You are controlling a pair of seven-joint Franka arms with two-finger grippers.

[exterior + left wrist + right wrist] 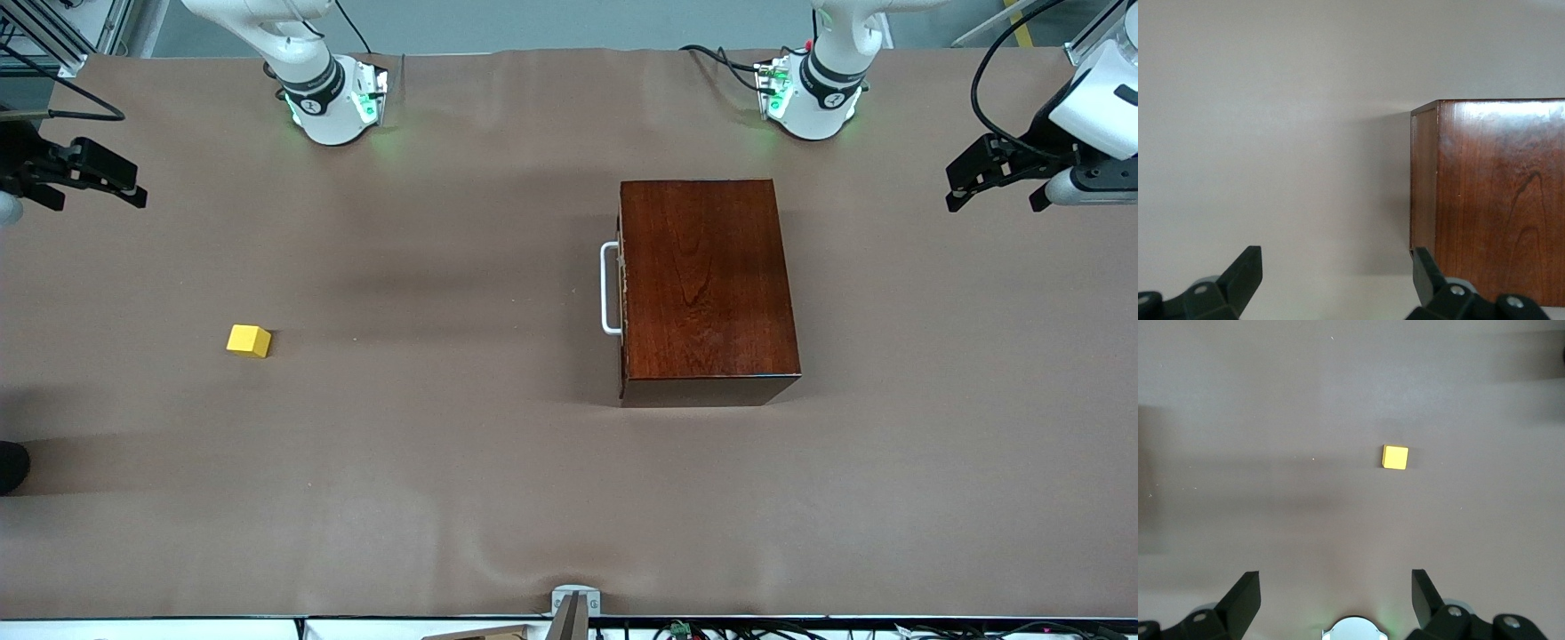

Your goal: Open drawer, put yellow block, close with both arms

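The dark mahogany box stands on the table toward the left arm's end, its drawer shut, with the white bar handle facing the right arm's end. The yellow block lies on the table toward the right arm's end; it also shows in the right wrist view. My left gripper is open and empty, up in the air at the left arm's end of the table; its wrist view shows the box. My right gripper is open and empty, up at the right arm's end.
The brown table cloth covers the whole table. The two arm bases stand along the edge farthest from the front camera. A small grey clamp sits at the nearest edge.
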